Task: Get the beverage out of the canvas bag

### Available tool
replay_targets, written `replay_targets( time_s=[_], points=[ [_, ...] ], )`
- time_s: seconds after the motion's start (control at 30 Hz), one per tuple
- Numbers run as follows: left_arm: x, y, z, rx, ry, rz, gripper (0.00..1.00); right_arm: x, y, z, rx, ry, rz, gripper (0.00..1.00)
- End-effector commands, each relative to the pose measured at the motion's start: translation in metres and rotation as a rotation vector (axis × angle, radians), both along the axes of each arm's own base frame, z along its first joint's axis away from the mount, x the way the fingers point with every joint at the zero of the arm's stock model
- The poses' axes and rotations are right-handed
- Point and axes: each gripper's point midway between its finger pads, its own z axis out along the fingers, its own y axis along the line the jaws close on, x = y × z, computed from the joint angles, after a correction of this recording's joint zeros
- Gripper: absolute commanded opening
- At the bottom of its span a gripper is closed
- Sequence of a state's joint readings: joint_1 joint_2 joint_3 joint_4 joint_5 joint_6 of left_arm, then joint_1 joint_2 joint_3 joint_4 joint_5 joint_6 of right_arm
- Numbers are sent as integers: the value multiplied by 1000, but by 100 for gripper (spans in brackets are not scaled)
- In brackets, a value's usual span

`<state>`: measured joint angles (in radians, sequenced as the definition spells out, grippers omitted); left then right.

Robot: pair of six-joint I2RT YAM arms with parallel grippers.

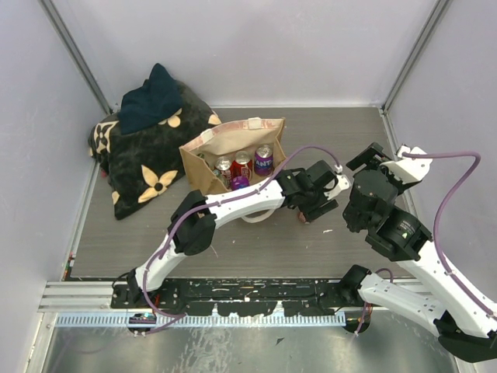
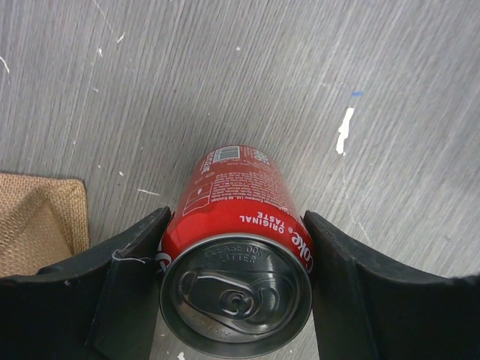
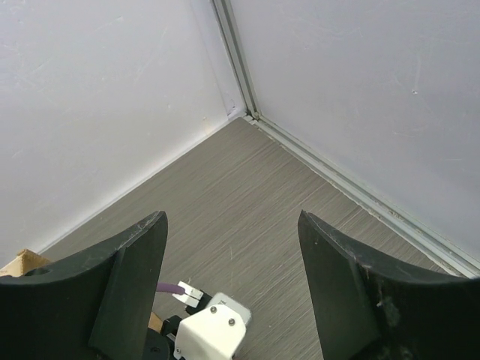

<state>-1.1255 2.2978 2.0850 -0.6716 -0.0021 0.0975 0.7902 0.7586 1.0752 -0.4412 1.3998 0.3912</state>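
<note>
Subject item: a red can [image 2: 238, 196] of cola with white lettering reading "ORIGINAL TASTE", a barcode panel at its lower end and a silver lid. The pull tab lies flat and the lid is sealed. No dents are visible on the part shown.

Location: the can is outside the canvas bag [image 1: 233, 151], to the bag's right, over bare grey table [image 1: 353, 132]. The left wrist view looks down onto the lid, and the can is tilted. Whether its base touches the table cannot be told.

Left gripper [image 2: 236, 221]: its two black fingers [image 2: 131, 259] press against opposite sides of the can just below the rim, clamping it. A tan woven corner of the bag shows at the left edge of this view, apart from the can.

Right gripper [image 3: 231, 217]: fingers spread wide with nothing between them. It is held above the table on the right side and points toward the far right corner where the walls [image 3: 97, 97] meet.

Canvas bag: tan, boxy, mouth open upward, with a pale rim and a cream handle. It stands at the middle of the table. Several other cans [image 1: 242, 165] stand inside, red and purple among them.

A black cushion [image 1: 147, 151] with beige flower prints lies to the bag's left, touching it.
</note>
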Motion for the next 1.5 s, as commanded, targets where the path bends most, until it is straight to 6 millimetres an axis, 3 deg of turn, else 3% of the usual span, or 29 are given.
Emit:
replay_targets(
  time_s=[0.0, 0.1, 0.17, 0.2, 0.23, 0.27, 0.4, 0.53, 0.63, 0.8, 0.93, 1.03, 1.07, 1.13, 1.17, 1.23, 1.27, 1.33, 1.47],
  points=[
    [14, -5, 7, -31, -61, 17, 5, 0, 3, 6, 45, -37, 24, 76],
    [14, -2, -8, 6, -55, 16, 22, 2, 6, 2, 50, -30, 38, 76],
    [13, 0, -15, 21, -50, 17, 39, 4, 9, 0, 52, -25, 49, 76],
    [13, 1, -18, 25, -49, 18, 54, 5, 10, -1, 50, -21, 55, 76],
    [13, 1, -20, 25, -46, 20, 84, 5, 11, -2, 46, -15, 59, 75],
    [13, 1, -20, 25, -45, 22, 100, 6, 13, -4, 41, -9, 65, 76],
    [16, -1, 1, -8, -67, 28, 98, 10, 17, -6, 18, 14, 78, 76],
    [24, -3, 54, -89, -122, 24, 98, 10, 16, 0, 16, 6, 72, 76],
    [29, 2, 105, -163, -170, 26, 98, 6, 10, 17, 20, -30, 59, 76],
    [28, 29, 196, -295, -264, 33, 98, 2, 3, 54, 5, -110, 68, 76],
    [27, 62, 238, -336, -347, 86, 98, 10, 15, 69, -24, -120, 122, 74],
    [27, 98, 251, -336, -407, 170, 98, 26, 43, 70, -71, -93, 241, 68],
    [26, 115, 259, -345, -431, 210, 98, 33, 56, 68, -96, -75, 296, 63],
    [28, 143, 257, -329, -460, 290, 99, 46, 83, 61, -144, -27, 406, 52],
    [28, 158, 254, -320, -464, 335, 95, 52, 97, 55, -167, 4, 459, 44],
    [27, 184, 247, -309, -462, 418, 77, 67, 132, 35, -208, 80, 584, 32],
    [26, 196, 242, -308, -460, 463, 64, 71, 147, 24, -219, 117, 640, 29],
    [23, 220, 241, -331, -462, 548, 50, 79, 178, 1, -213, 174, 753, 25],
    [18, 267, 244, -412, -488, 722, 46, 87, 226, -44, -177, 268, 917, 20]
  ],
)
